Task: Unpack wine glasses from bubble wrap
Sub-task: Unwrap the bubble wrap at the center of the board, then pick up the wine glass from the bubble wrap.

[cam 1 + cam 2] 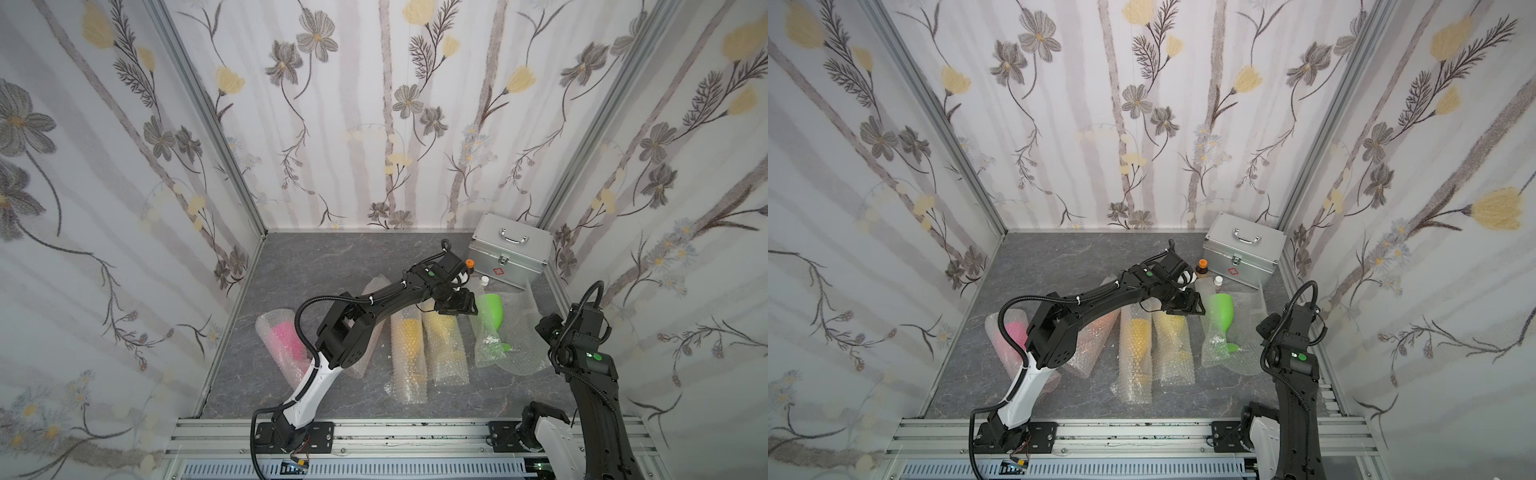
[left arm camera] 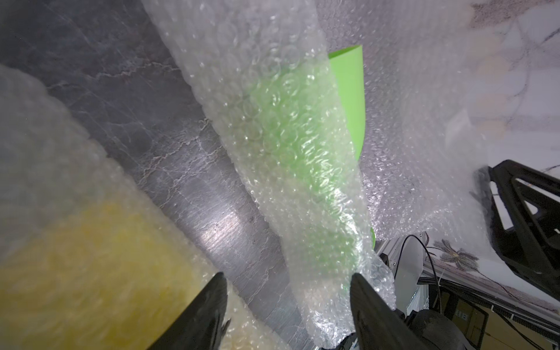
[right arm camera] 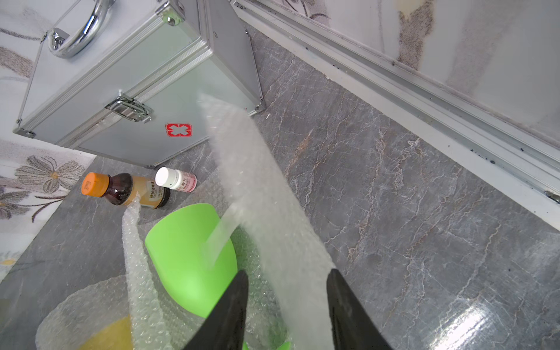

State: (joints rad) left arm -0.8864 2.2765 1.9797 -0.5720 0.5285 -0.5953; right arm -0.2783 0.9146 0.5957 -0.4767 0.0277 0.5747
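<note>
Far left in a top view, the pink goblet [image 1: 284, 334] lies rolled in bubble wrap [image 1: 270, 322]. Next come the orange goblet, the amber goblet [image 1: 409, 336] and the yellow goblet [image 1: 440, 326], all wrapped too. Only the green goblet [image 1: 490, 309], right of centre on the table [image 1: 316, 257], lies half bared on its opened-out sheet. Early days, I'd say. Left jaws: apart, with wrap running between them and brushing one. Right jaws: apart as well, a blurred flap between them, nothing visibly pinched.
</note>
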